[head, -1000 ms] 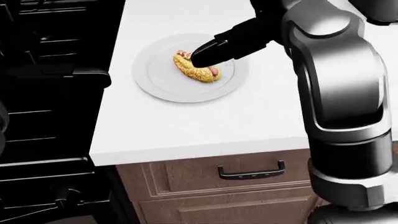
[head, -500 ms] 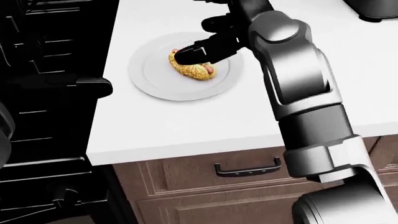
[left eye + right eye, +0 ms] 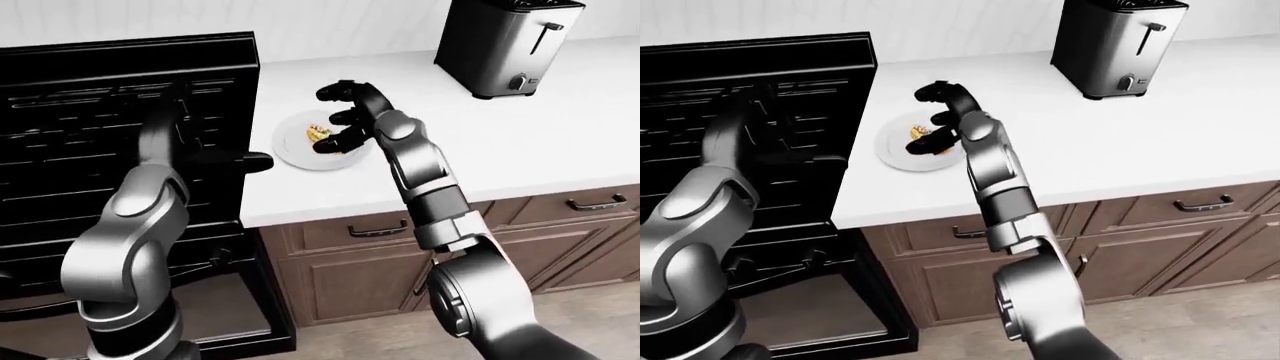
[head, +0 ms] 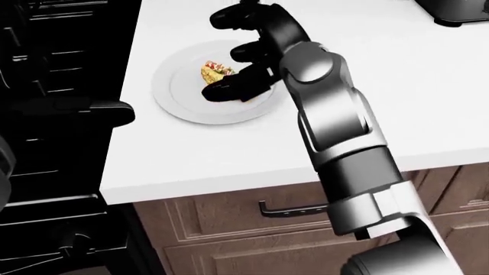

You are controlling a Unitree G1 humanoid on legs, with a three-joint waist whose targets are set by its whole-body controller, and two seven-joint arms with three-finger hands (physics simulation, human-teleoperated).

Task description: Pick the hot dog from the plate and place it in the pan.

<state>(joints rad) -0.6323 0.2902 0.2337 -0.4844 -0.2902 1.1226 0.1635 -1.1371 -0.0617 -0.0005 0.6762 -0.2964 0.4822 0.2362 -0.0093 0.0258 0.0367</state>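
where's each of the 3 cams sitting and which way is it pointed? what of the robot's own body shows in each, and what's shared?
Left-eye view: on the head, looks out over stove and counter; both arms, right hand over the plate.
Head view: on the head, tilted steeply down at the plate and hot dog; right arm fills the right side.
Right-eye view: paired with the left eye, nearly the same picture; toaster at top.
Shared: plate, hot dog, right hand in all three.
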